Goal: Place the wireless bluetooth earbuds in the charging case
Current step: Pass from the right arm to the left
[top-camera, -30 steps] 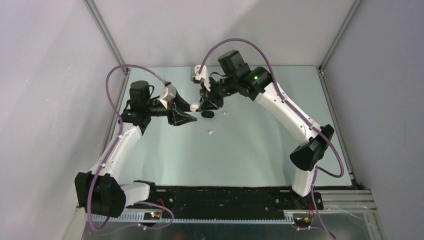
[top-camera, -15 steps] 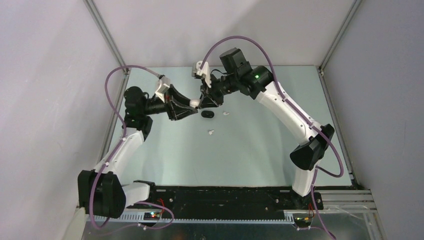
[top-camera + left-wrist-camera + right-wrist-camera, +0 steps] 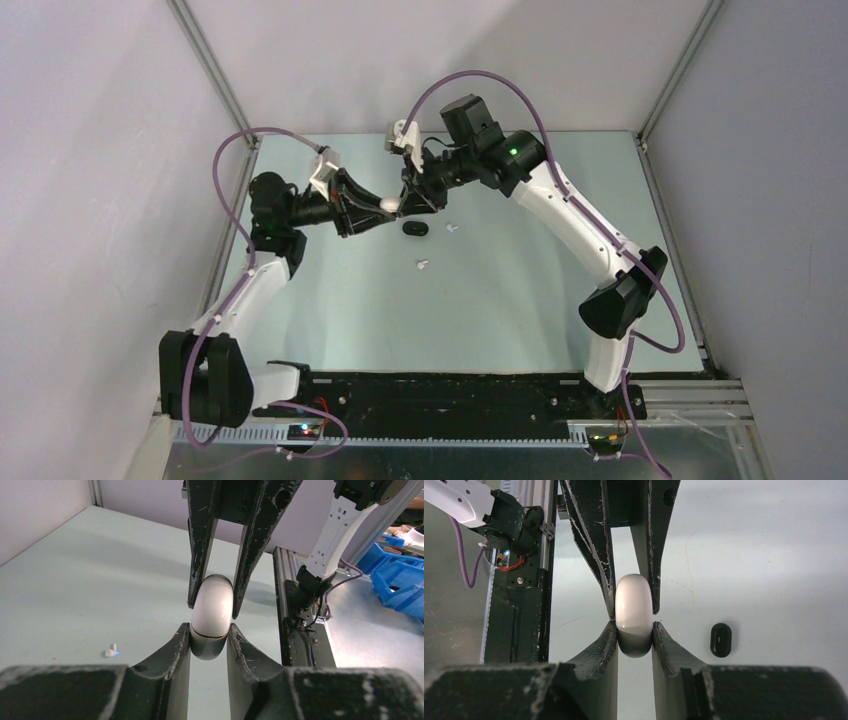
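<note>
Toward the far edge of the counter, a little left of its middle, the charging case [image 3: 391,205] hangs clear of the surface, pinched from both sides at once. The left gripper [image 3: 210,632] reaches in from the left edge and the right gripper [image 3: 634,627] from the right, and their fingertips meet around the small white shell.

From the left wrist camera the case stands edge-on. The left fingers [image 3: 182,645] clamp narrowly on its lower part, just under a thin seam line. The right arm's two fingers come down from above and press on the rounded upper part. The right wrist camera shows the same grip mirrored, with its own pads squeezing the near end and the opposing fingers on the far end. Both sets of jaws are closed down to the width of the case, touching it on either flank. The seam looks shut.

Both wireless bluetooth earbuds [image 3: 452,227] lie loose on the counter, apart from the case. One is just right of a black oval object [image 3: 414,229], which sits below the held case. The second earbud [image 3: 422,264] lies closer to the near edge, near the counter's middle.
</note>
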